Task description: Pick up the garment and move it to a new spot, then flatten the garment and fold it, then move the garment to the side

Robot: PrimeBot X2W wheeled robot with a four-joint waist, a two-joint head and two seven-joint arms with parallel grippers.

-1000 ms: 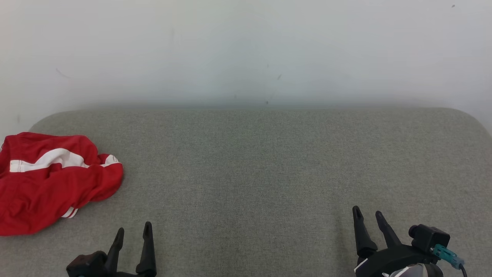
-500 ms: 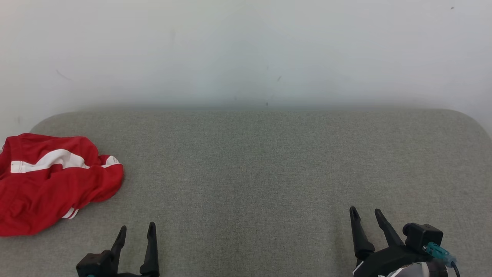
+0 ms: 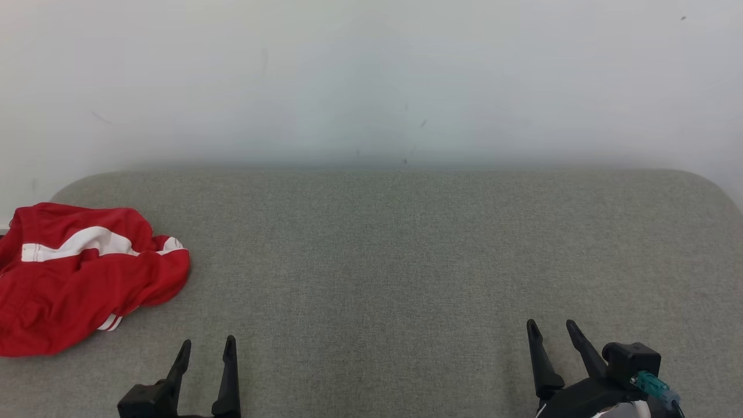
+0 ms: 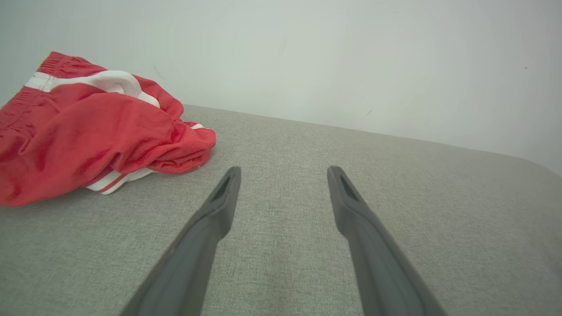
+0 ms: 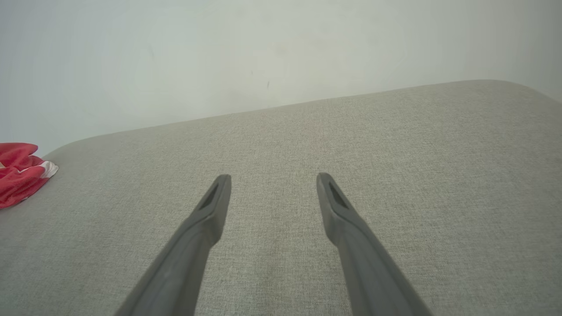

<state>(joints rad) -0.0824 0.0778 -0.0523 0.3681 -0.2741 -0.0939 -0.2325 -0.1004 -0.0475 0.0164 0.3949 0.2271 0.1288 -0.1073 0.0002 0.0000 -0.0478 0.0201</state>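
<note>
Open grey fabric surface [image 3: 406, 261] from centre to right edge of the head frame, passable throughout. At the left edge, mid-height: 1 obstacle, a crumpled red garment [image 3: 75, 278] heaped above the surface. Across the upper frame, a pale wall [image 3: 371, 75] closing off the far side. In the left wrist frame, garment at upper left, bare fabric up the middle and to the right.

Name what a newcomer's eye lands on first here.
The crumpled red garment with white stripes, lying at the far left of the grey padded surface. Next, the open left gripper and right gripper at the near edge, both empty and apart from the garment.
</note>
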